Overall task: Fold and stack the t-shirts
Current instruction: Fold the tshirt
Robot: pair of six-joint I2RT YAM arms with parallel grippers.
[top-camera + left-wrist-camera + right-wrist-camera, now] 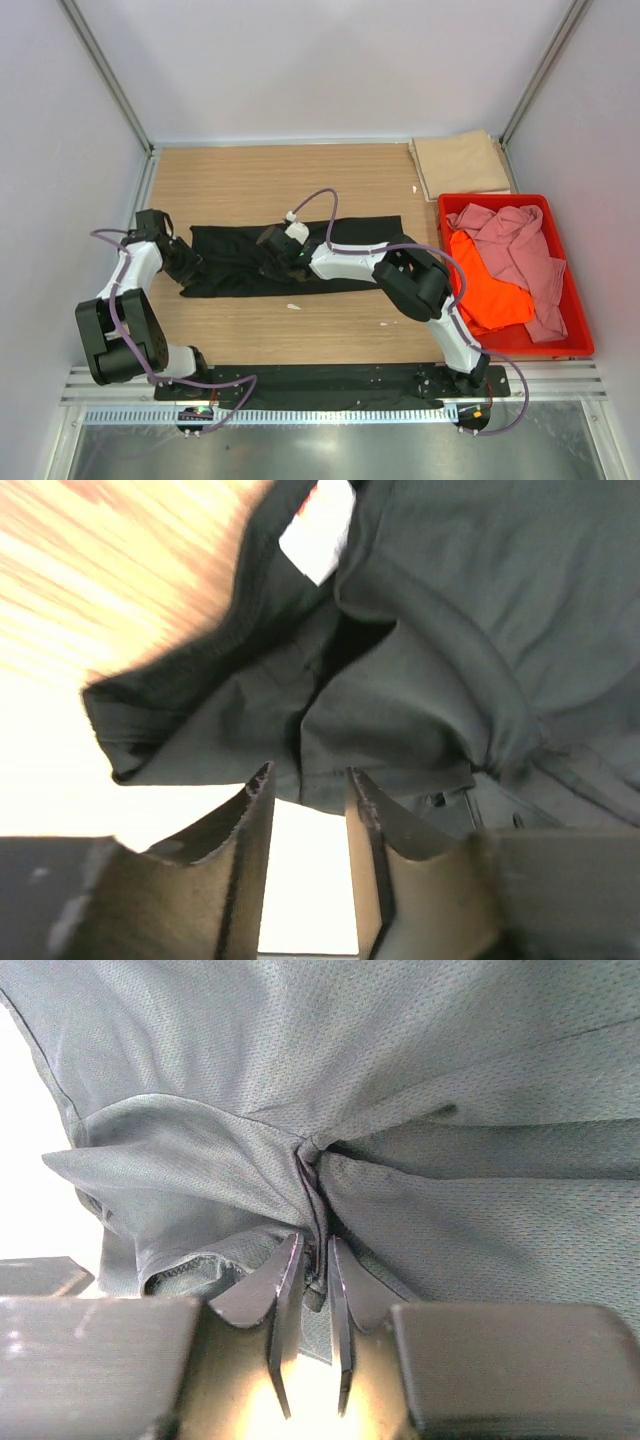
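Black t-shirt point(230, 255) lies spread across the middle of the bench point(250, 180).
Left gripper point(310, 780) stands with jaws apart at its left end; right gripper point(315, 1245) pinches a fold.

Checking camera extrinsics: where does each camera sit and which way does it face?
Top external: above and behind the bases, looking down on the table; left arm and right arm show whole.
Left wrist: looks along the left gripper, jaws apart, at the black t-shirt edge.
Right wrist: looks along the right gripper, shirt fold between its fingers.
Shared: all three show that shirt.
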